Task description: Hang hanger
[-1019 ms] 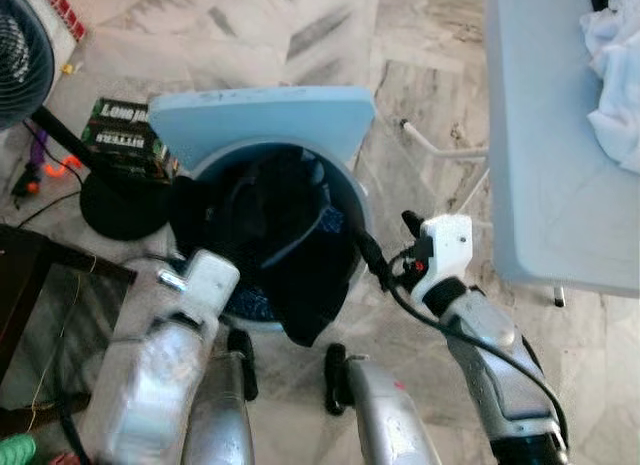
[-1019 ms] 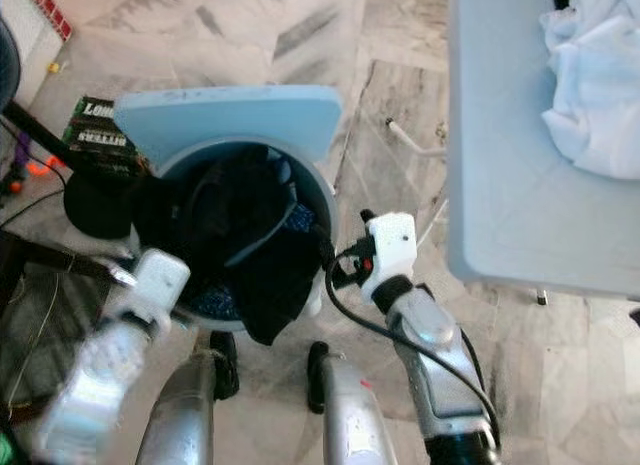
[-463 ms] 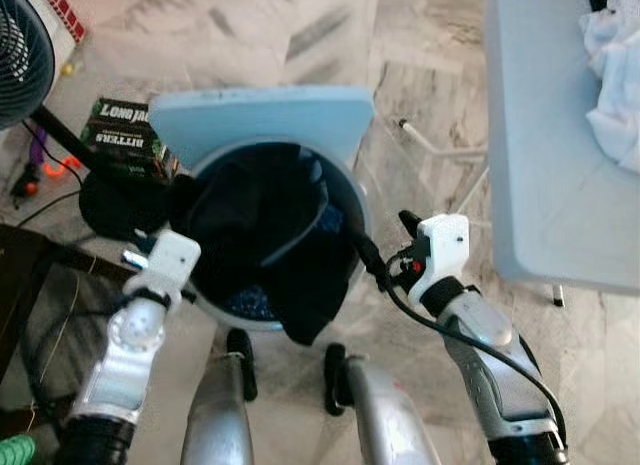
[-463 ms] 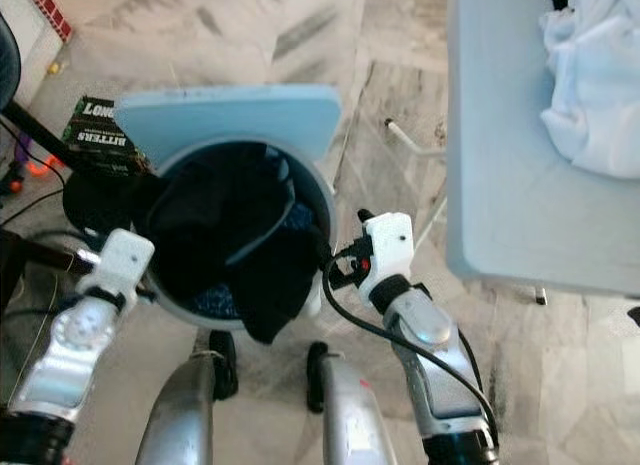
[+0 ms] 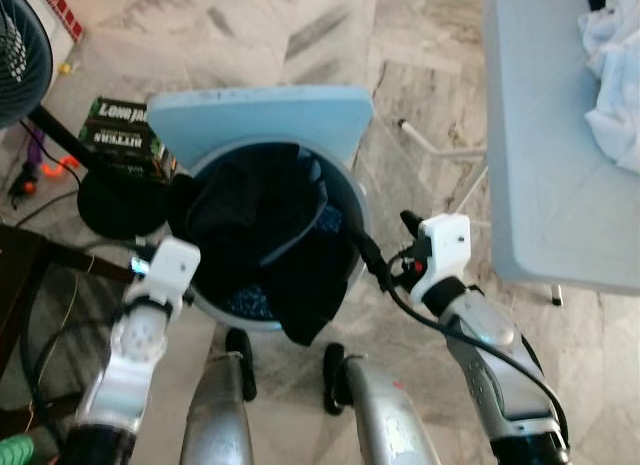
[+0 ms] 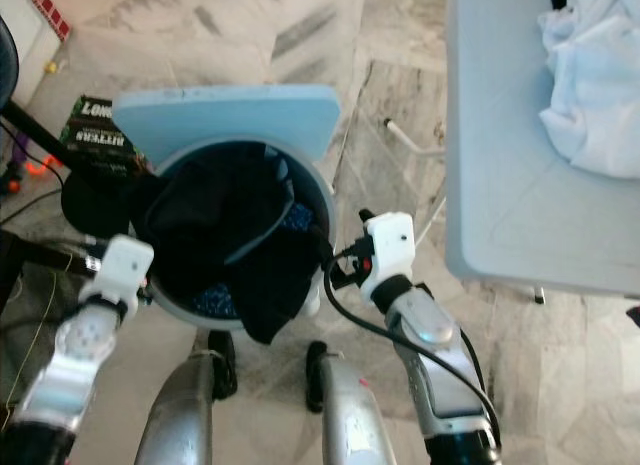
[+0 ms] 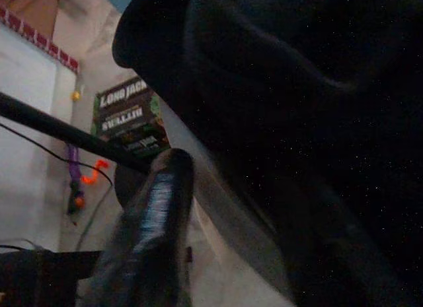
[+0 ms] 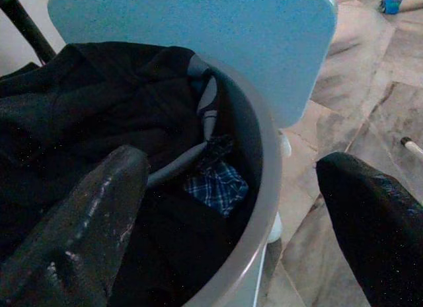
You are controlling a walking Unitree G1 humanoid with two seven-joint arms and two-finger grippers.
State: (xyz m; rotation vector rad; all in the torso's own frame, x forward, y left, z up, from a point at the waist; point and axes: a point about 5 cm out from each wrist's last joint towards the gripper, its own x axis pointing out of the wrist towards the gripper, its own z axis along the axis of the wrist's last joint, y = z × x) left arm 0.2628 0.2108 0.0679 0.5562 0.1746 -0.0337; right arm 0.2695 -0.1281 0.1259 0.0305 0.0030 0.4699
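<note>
Floor (image 5: pixel 260 25): polished veined marble tiles, showing a soft sheen | basket (image 8: pixel 261 188): smooth grey plastic, panel behind it matt pale blue | garments (image 5: pixel 255 220): dark matt cloth, one checked piece (image 8: pixel 217 185) | right arm (image 5: pixel 490 345): brushed silver metal, catching light | right gripper fingers (image 8: pixel 79 221): black, lightly scuffed.

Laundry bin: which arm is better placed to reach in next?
Probably the right. The right gripper is open, its fingers on either side of the laundry bin rim, one over the dark clothes. The left gripper sits at the bin's outer wall, facing draped fabric.
</note>
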